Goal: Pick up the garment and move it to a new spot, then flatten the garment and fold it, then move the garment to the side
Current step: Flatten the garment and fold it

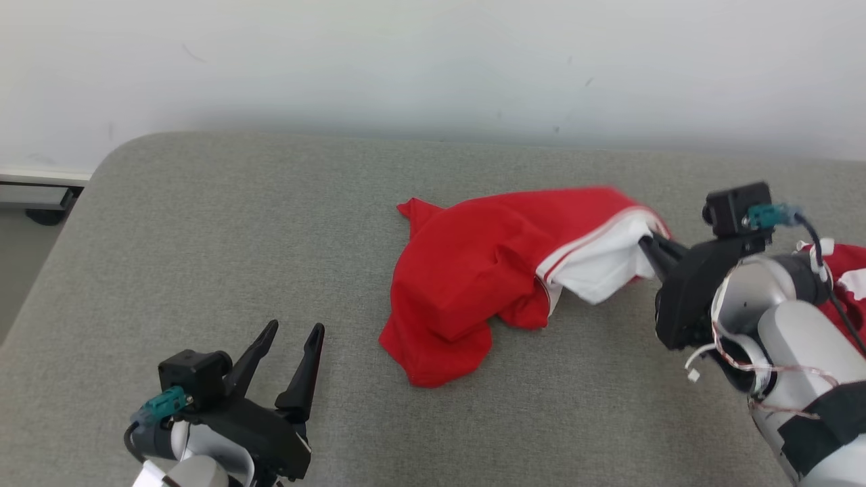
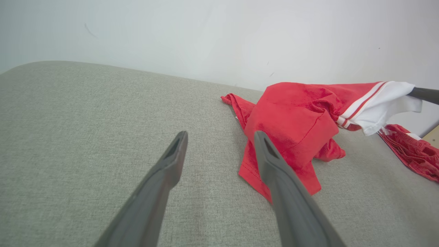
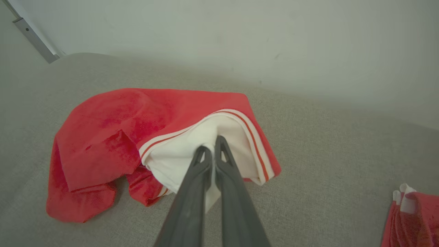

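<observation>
A red garment (image 1: pixel 473 270) with a white, red-striped part lies crumpled on the grey cushioned surface (image 1: pixel 237 223). My right gripper (image 1: pixel 646 243) is shut on the garment's white part, lifting that end off the surface; the right wrist view shows the fingers pinching the white cloth (image 3: pixel 212 151). The garment (image 2: pixel 295 123) hangs from that grip toward the surface in the left wrist view. My left gripper (image 1: pixel 294 335) rests open at the lower left, apart from the garment, nothing between its fingers (image 2: pixel 171 161).
A second red and white garment (image 1: pixel 846 270) lies at the right edge behind my right arm, also in the right wrist view as a bundle (image 3: pixel 415 216). A pale wall (image 1: pixel 433 61) rises behind the surface. The surface's left edge drops to the floor (image 1: pixel 20 270).
</observation>
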